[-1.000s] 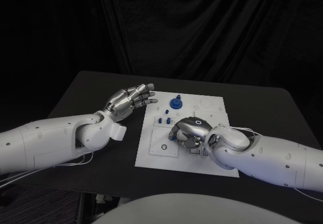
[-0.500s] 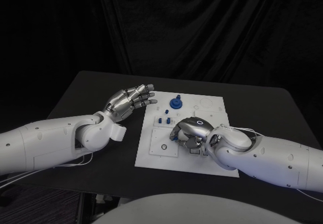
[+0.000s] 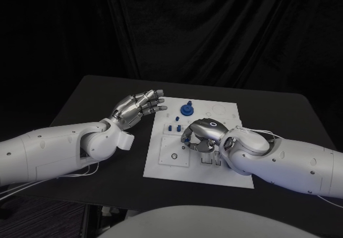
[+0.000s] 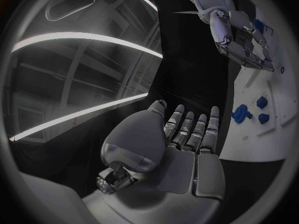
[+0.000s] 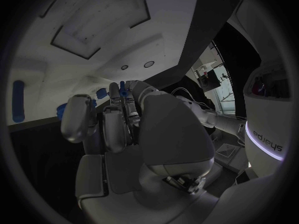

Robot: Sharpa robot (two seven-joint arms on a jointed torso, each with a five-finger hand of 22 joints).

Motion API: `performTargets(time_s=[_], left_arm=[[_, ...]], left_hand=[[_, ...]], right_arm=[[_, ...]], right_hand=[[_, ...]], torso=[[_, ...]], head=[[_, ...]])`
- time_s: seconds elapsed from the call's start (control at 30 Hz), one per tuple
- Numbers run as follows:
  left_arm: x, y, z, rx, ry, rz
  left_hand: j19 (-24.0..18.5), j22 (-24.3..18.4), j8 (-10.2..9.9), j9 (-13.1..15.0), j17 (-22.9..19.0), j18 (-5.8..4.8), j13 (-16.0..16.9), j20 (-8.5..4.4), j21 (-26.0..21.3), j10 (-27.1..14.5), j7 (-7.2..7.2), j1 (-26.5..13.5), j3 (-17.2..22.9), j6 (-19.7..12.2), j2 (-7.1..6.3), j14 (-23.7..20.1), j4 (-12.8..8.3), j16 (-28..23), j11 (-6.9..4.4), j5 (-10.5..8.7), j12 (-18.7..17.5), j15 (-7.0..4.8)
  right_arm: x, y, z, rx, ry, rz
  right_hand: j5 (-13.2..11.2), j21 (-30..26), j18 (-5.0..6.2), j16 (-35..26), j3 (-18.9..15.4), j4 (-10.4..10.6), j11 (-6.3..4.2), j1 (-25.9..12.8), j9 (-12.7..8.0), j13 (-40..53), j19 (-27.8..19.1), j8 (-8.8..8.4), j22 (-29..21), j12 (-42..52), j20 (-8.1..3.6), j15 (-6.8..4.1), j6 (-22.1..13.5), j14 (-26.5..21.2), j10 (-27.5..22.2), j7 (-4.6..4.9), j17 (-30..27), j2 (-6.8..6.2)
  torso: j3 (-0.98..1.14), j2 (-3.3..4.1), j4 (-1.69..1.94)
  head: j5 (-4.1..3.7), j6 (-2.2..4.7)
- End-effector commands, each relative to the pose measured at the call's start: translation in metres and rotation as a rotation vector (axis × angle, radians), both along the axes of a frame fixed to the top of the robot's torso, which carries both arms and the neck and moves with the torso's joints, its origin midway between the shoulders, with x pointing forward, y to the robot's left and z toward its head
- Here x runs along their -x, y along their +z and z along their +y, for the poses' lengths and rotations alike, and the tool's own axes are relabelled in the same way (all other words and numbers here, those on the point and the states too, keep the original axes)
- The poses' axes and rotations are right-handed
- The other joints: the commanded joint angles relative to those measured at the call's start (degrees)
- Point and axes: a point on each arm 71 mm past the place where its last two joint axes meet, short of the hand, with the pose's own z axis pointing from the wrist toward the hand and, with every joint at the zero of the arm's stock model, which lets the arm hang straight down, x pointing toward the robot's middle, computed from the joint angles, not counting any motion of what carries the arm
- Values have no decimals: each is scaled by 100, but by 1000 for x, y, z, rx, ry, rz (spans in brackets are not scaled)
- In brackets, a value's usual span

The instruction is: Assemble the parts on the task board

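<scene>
The task board [image 3: 214, 111] lies flat in the middle of the black tabletop [image 3: 85, 99], a white plate with small blue parts on it. In the head view a blue knobbed part [image 3: 187, 108] stands toward the board's twelve o'clock edge, and a row of small blue pegs [image 3: 174, 128] stands near its nine o'clock side. The right hand [image 3: 202, 135] hangs over the board's centre with its fingers curled down and in; a speck of blue shows at its nine o'clock side, but whether anything is pinched cannot be told. The left hand [image 3: 138, 108] hovers off the board's ten o'clock corner, its fingers spread and holding nothing.

In the left wrist view the left hand [image 4: 181, 144] shows straight, parted fingers [image 4: 198, 130] and a bare palm, with blue parts [image 4: 241, 115] lying on the white board [image 4: 249, 139] beyond.

In the right wrist view the right hand [image 5: 124, 129] has its fingers [image 5: 81, 117] bent close together over the board [image 5: 62, 64], blue pieces [image 5: 17, 100] lying beside them; the contact itself is hidden.

The parts look like small, stiff, light plastic with smooth faces, likely to slip or tip. A fingertip pinch across a peg's sides, low on its body, probably suits best.
</scene>
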Motion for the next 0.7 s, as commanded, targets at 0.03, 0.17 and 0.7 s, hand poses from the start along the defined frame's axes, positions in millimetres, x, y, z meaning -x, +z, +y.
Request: performTargets(time_s=[0.03,0.17,0.7], left_arm=[[1,2,-1,26,-1,-25],[1,2,-1,25,-1,-23],[1,1,-2,25,-7,-19]], left_hand=[[41,-10,20,5,6,-86,11,-19,22,15,206,-16,53,-14,39,20,23,44,37,8,41,36],[42,-10,21,6,6,-86,12,-19,22,19,205,-22,65,-6,37,20,35,47,41,6,50,36],[44,-11,22,6,7,-87,12,-19,22,22,208,-35,95,-12,37,23,68,61,45,2,56,38]], right_arm=[[-1,0,1,26,-9,8],[-2,-1,2,38,-2,17],[-2,-3,6,61,13,34]], right_hand=[[74,42,50,14,48,30,-278,-50,-8,-2,17,-18,909,-16,-29,-46,15,88,228,-9,-6,51],[121,43,50,11,76,47,-280,-69,-4,4,18,-8,910,-15,-30,-48,46,87,226,-19,-11,76],[116,-38,64,-52,168,-58,-257,1,-33,9,-27,-67,890,-54,-28,-35,-14,41,134,7,-112,16]], torso=[[-1,2,0],[1,5,2],[0,6,0]], head=[[10,0],[15,0],[21,0]])
